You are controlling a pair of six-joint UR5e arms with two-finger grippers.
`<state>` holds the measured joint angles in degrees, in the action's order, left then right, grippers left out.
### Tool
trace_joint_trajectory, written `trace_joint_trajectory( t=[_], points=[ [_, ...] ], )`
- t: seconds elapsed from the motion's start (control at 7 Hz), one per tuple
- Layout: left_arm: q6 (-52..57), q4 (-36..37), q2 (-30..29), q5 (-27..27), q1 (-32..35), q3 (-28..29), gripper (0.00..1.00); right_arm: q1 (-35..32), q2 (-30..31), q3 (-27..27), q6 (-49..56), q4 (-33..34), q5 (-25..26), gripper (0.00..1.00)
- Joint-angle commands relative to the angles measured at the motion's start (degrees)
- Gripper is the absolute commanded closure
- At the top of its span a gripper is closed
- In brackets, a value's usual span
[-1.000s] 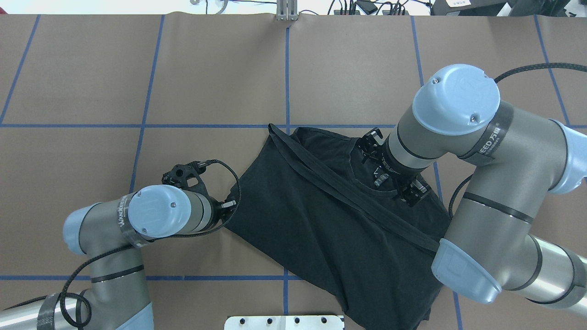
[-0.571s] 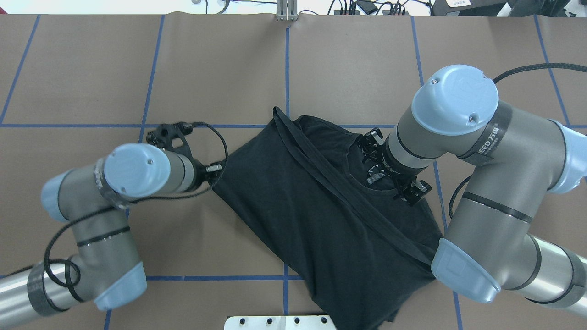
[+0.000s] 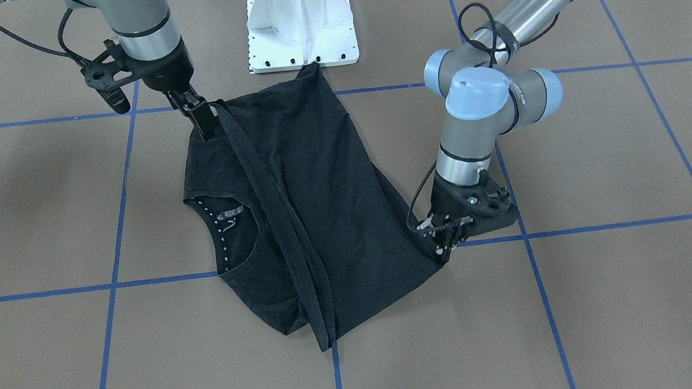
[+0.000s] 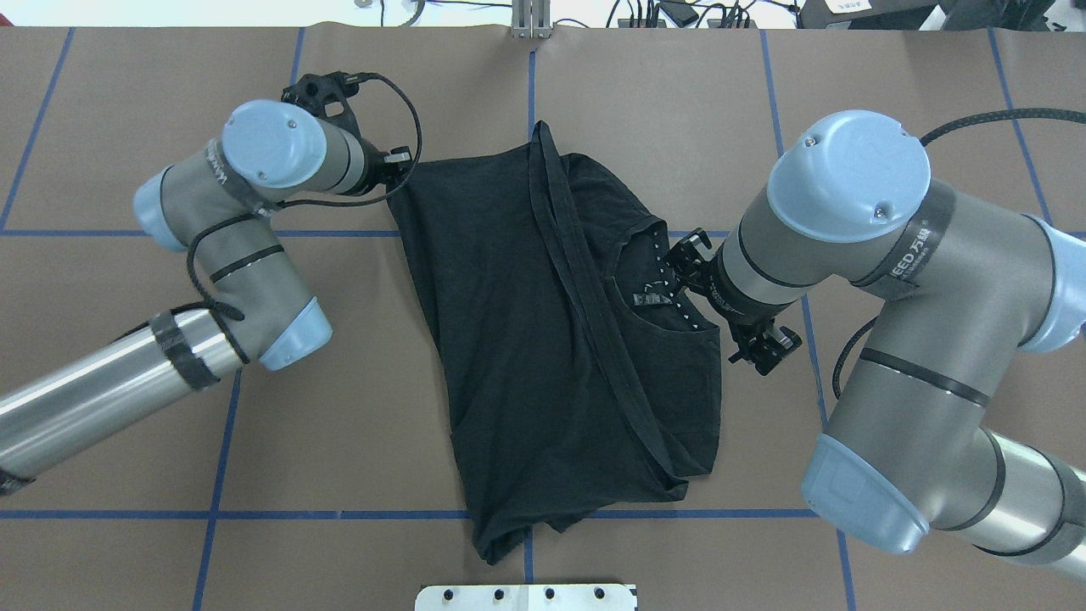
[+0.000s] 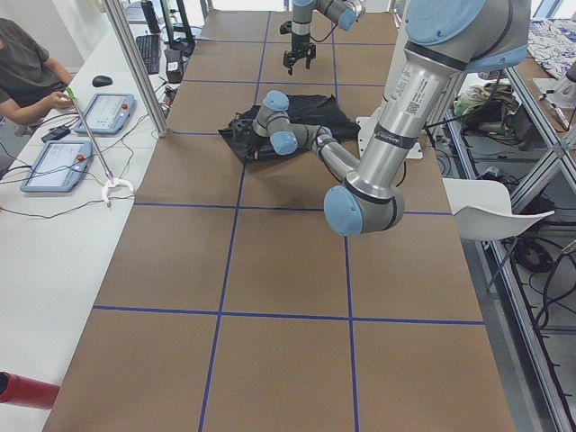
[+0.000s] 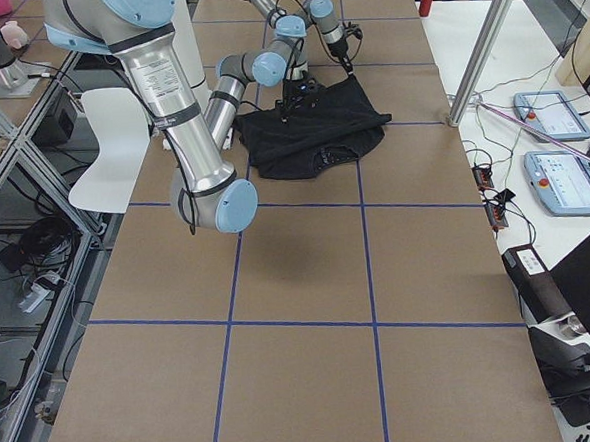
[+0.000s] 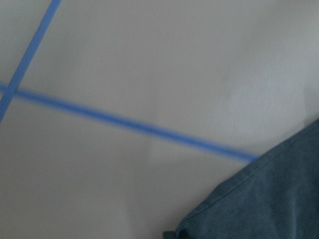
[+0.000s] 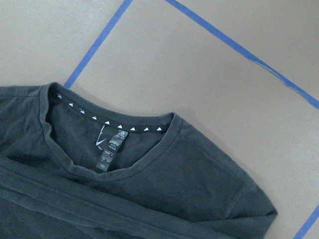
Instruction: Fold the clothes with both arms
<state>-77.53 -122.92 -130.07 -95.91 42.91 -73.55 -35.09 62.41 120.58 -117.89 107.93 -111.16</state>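
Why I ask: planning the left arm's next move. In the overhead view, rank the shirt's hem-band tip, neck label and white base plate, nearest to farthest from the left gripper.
From the left gripper, on the T-shirt's corner:
1. Hem-band tip, far edge, just right.
2. Neck label, inside collar, further right.
3. White base plate, near edge, centre.
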Motion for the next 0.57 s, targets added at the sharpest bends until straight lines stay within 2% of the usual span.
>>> trace_joint_trajectory(
  t=[0.0,0.14,0.29,0.43],
  points=[
    [2.6,-13.7,-12.3,-0.9,3.2,23.0,1.0,-0.2,-0.1,-0.1,1.9,0.0,0.1,0.0],
    [5.3,-15.7,-14.8,-1.0,4.0,26.9,1.0,0.1,-0.2,-0.1,1.9,-0.2,0.5,0.0],
    [6.8,-15.7,-16.4,-1.2,4.6,28.8,0.54,1.0,-0.5,-0.5,1.9,-0.4,1.5,0.0],
    [9.6,-15.4,-16.9,-3.5,6.7,28.1,0.01,2.6,-2.2,-3.0,1.9,-0.7,3.3,0.0]
  ],
)
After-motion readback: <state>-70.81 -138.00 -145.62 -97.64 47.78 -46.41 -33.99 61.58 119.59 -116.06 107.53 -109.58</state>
